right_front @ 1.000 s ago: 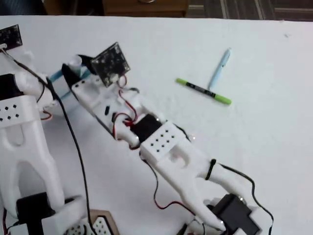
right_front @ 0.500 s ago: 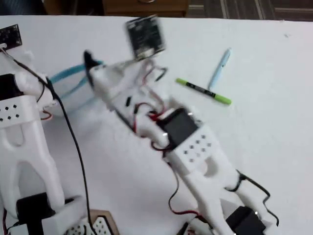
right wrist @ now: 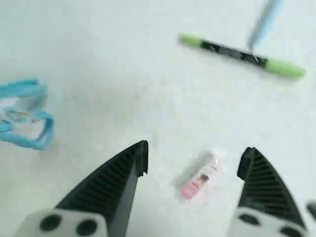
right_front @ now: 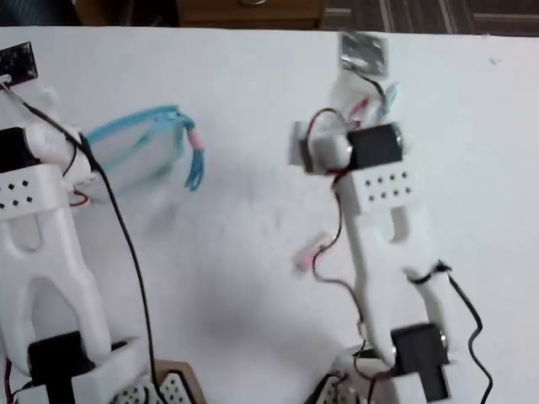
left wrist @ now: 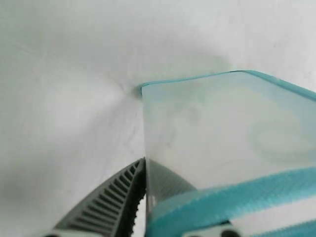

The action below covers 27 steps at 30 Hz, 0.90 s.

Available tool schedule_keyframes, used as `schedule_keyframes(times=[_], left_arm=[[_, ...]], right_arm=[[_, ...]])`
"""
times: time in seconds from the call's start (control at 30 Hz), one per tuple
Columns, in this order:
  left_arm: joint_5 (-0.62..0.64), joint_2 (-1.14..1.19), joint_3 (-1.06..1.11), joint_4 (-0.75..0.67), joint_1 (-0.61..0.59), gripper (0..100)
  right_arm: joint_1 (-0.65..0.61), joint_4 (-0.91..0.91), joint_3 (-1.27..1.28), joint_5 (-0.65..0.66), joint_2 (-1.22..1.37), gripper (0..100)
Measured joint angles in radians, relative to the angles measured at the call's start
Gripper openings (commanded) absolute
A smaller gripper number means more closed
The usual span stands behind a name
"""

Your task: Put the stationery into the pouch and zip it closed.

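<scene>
My left tool (left wrist: 144, 170) is clenching the wall of the clear plastic pouch with light blue zip edge (right_front: 139, 151), which is lying at the far left of the white desk (right_front: 227, 303). My right tool (right wrist: 195, 150) is hanging released above the small pink and white stick (right wrist: 200, 177). I am judging that nothing is inside yet. The green marker with black body (right wrist: 242, 55) and the pale blue pen (right wrist: 266, 19) are waiting farther right, and the zipping is also remaining. Behind the desk, brown wooden furniture (right_front: 253, 13) is standing.
</scene>
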Motion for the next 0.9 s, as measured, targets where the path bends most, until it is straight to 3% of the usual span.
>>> schedule_keyframes(times=[0.23,0.4,0.5,0.63,0.9], left_arm=[[0.000,0.000,0.000,0.000,0.000,2],[0.000,0.000,0.000,0.000,0.000,2],[0.000,0.000,0.000,0.000,0.000,2],[0.000,0.000,0.000,0.000,0.000,2],[0.000,0.000,0.000,0.000,0.000,2]], right_arm=[[0.038,0.176,0.120,-0.112,0.126,24.3],[0.084,0.005,0.292,-0.132,0.215,10.8],[0.083,-0.123,0.348,-0.138,0.278,8.9],[0.074,-0.203,0.354,-0.189,0.376,13.2],[0.064,-0.287,0.354,-0.210,0.493,32.2]])
